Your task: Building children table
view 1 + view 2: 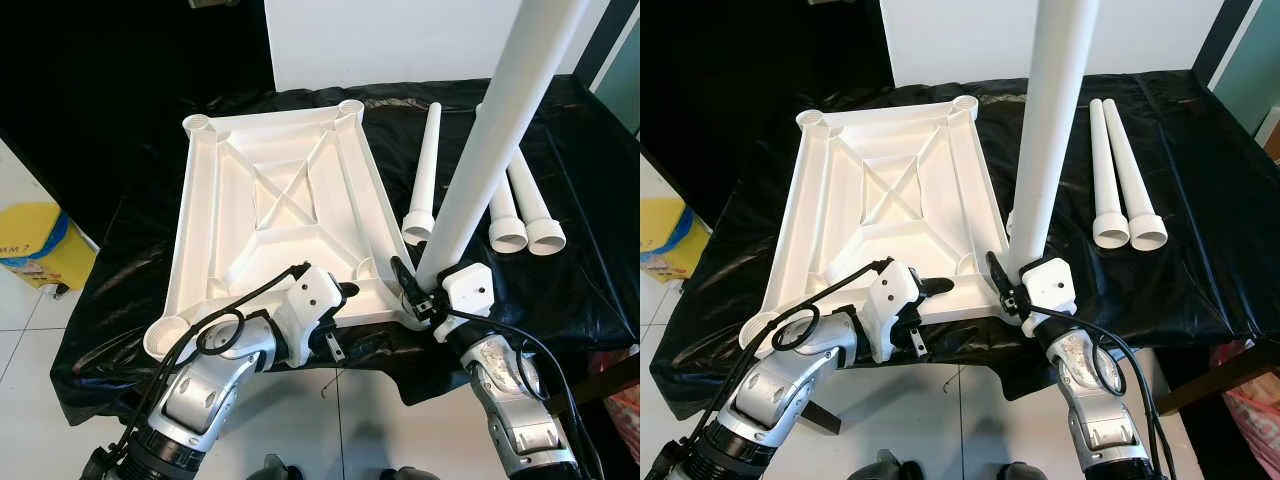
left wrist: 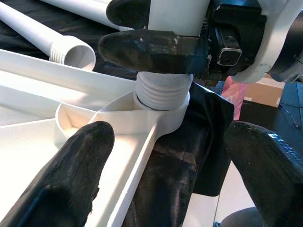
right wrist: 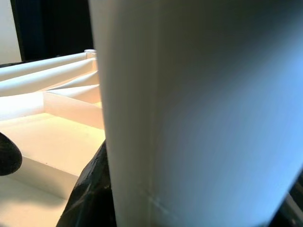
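Leg stands upright in the tabletop corner socket — right gripper fingers clamp it — left gripper fingers spread wide.

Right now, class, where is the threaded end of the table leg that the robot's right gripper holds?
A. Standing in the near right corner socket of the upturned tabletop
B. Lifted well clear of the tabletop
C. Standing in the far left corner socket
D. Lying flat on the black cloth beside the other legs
A: the leg stands upright in the right gripper, its ribbed end seated in the near right corner socket of the tabletop.
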